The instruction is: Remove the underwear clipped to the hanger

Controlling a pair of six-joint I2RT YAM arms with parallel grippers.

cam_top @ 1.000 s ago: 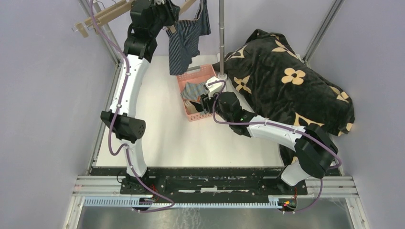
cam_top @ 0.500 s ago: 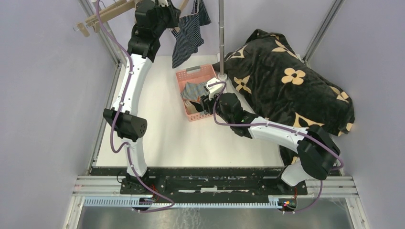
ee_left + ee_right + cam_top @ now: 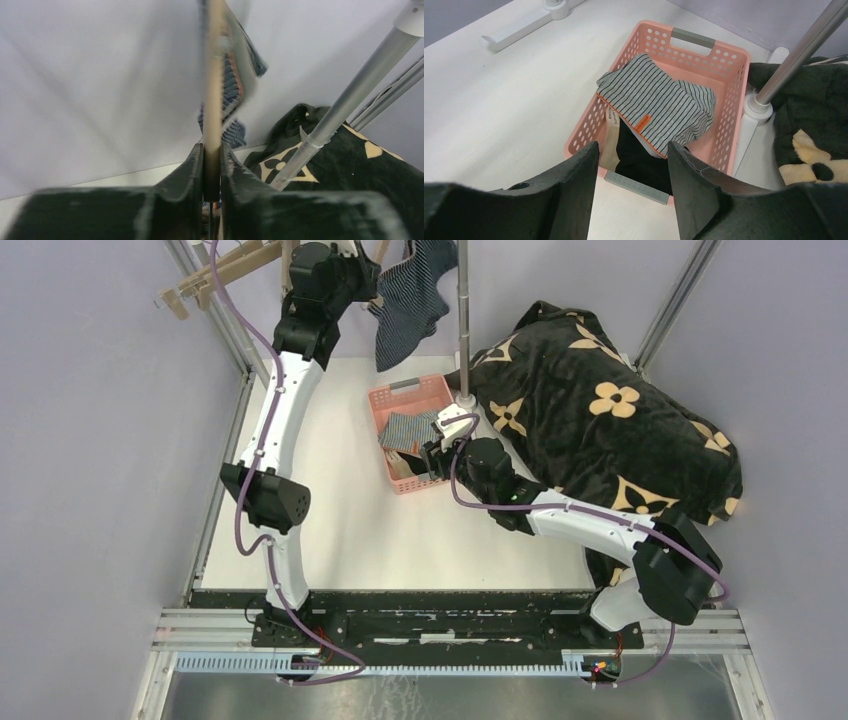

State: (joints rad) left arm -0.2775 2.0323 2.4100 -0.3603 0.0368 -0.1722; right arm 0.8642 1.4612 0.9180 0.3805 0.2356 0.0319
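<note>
White table (image 3: 340, 510) is sitting inside a metal frame with lilac walls (image 3: 90, 440). Right gripper (image 3: 631, 160) is hovering with jaws spread over the near end of the pink basket (image 3: 730, 57), which is holding the grey-and-white striped underwear (image 3: 659, 100) lying over the black underwear (image 3: 639, 160). Black flowered blanket (image 3: 610, 410) is lying to the right. At the far end, left gripper (image 3: 212, 155) is pinching the wooden hanger (image 3: 215, 75). Navy striped underwear (image 3: 410, 310) is hanging from it beside the metal pole (image 3: 463, 310). Its top is cut off by the picture edge, and the clip is blurring out.
</note>
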